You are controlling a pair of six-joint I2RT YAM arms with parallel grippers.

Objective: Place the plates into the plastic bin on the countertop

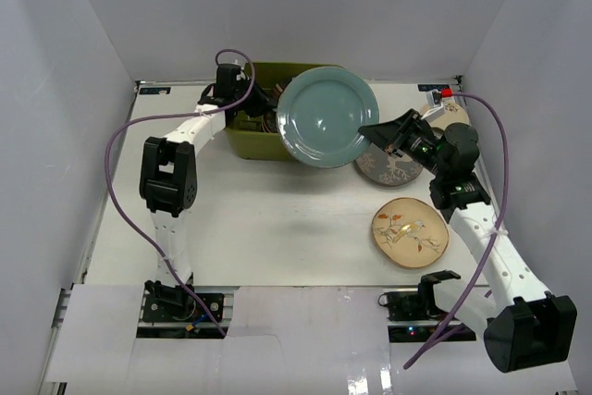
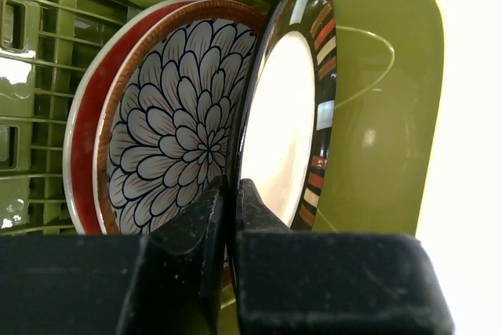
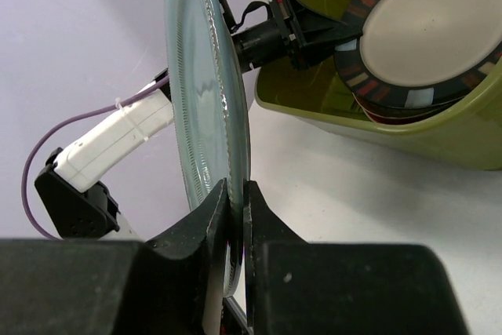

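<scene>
Left tool [image 2: 230, 202] pinches dark-rimmed plate [image 2: 282, 123] on edge in bin [image 1: 245, 145], just beside petal plate [image 2: 180, 131]. Teal plate [image 1: 326, 116] hangs over bin's right end, rim pinched by right tool [image 3: 235, 198]. Judgement: clear left first, then lower teal edge-first, avoiding rim clash.

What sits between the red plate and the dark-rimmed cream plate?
The brown-white petal plate, on edge, nested against the red plate and beside the dark-rimmed cream plate; the left wrist view shows it.

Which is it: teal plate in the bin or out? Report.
Out. The right pincer grips the teal plate on edge, beside the plastic bin, not inside it.
</scene>
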